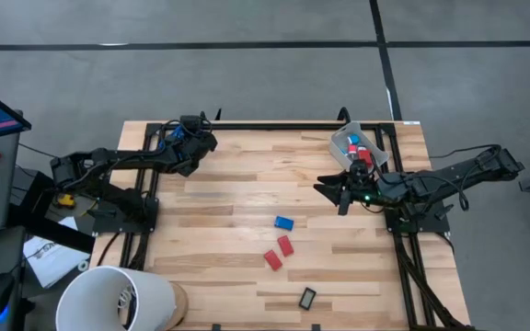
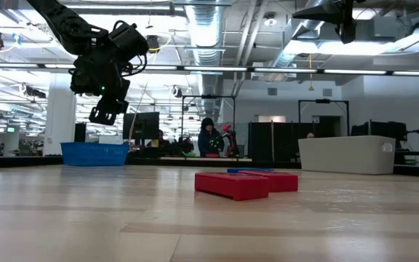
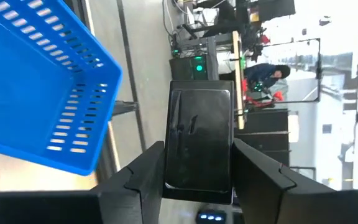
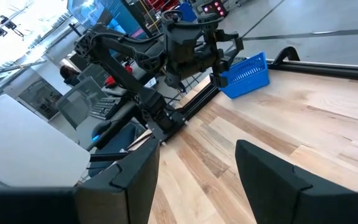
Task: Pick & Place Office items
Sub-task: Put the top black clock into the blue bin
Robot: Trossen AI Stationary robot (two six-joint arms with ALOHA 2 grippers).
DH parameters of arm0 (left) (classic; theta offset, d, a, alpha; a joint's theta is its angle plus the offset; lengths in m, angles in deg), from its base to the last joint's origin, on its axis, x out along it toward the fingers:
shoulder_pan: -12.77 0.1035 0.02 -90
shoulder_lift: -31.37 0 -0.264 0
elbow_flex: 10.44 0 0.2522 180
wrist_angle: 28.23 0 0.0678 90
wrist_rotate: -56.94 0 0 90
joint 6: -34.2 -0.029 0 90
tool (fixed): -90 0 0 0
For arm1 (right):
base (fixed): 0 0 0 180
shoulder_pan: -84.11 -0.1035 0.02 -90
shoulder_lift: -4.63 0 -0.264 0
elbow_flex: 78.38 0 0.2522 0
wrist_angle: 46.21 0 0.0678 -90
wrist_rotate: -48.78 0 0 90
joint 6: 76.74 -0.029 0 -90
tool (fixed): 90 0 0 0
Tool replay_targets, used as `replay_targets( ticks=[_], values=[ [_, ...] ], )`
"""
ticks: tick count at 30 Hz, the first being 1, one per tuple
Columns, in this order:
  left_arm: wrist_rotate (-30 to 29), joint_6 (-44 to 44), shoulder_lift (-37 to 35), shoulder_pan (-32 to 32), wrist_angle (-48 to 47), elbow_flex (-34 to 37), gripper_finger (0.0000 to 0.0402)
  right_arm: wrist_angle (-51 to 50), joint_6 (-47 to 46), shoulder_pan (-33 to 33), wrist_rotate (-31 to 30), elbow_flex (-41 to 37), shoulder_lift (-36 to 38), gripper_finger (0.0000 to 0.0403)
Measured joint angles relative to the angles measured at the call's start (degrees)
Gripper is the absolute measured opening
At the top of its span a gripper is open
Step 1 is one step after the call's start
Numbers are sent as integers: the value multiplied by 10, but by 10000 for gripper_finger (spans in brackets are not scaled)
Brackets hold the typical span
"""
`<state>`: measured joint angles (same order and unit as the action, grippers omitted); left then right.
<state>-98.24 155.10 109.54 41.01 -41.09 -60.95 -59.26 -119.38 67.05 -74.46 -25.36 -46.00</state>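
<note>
My left gripper [image 1: 201, 142] is raised near the table's far left corner, beside the blue tray [image 1: 168, 133], shut on a black rectangle [image 3: 201, 118] with a glossy face. My right gripper [image 1: 331, 188] hovers open near the clear bin [image 1: 352, 138], which holds red and blue pieces. It touches nothing. A blue block [image 1: 284, 222], two red blocks [image 1: 286, 245] [image 1: 272, 260] and another black rectangle [image 1: 307, 297] lie flat on the wood. In the low view the red blocks [image 2: 231, 184] lie in the foreground. My left gripper pinches the black rectangle between its two fingers [image 3: 157, 165], which sit on its two long side edges [image 3: 174, 168]. The rectangle runs along the fingers and sticks out past their tips. It is lifted clear of the table, next to the blue tray [image 3: 36, 87].
A white bucket [image 1: 118, 299] stands at the near left corner. Dark frame rails [image 1: 403, 267] run along the table's left and right sides. Bare wood lies between the two arms. A person [image 2: 208, 138] sits in the room beyond the far edge.
</note>
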Motion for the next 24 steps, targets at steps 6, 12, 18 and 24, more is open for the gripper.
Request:
replay_targets(
  ticks=[6, 12, 18, 24],
  values=[
    [-4, 1, 0, 9, 9, 0, 152, 4, -5, 0, 0, 0, 0, 205],
    [-9, 7, 0, 8, 13, 0, 152, 7, -5, 0, 0, 0, 0, 205],
    [-28, -1, 0, 8, 19, 0, 163, 6, -5, 0, 0, 0, 0, 205],
    [-38, -6, 0, 4, 21, 0, 174, 6, -5, 0, 0, 0, 0, 205]
  ],
)
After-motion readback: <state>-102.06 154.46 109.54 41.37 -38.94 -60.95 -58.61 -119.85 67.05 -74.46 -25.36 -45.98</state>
